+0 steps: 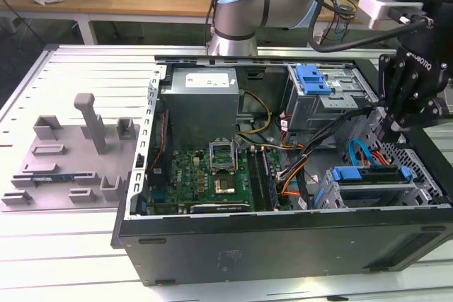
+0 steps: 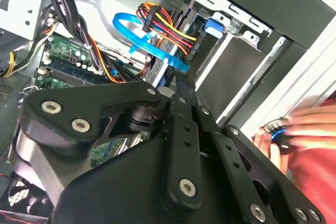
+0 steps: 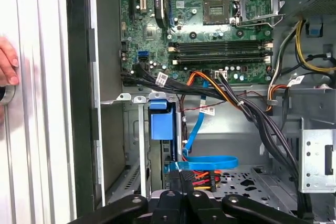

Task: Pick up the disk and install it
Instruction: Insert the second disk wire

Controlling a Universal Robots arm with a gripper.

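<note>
Exterior view: silver disk [image 1: 375, 187], blue bracket [image 1: 368, 173] along its edge; jaws together, empty.

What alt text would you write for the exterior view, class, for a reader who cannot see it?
A black gripper hangs over the drive bay at the exterior view's right of an open computer case, above the blue-bracketed disk. The green motherboard lies exposed in the middle.

A slatted metal table [image 1: 85, 68] carries an open computer case [image 1: 283, 245] from its centre out toward 3 o'clock in the exterior view. A grey plastic holder [image 1: 71, 153] with upright posts lies at 9 o'clock.
</note>
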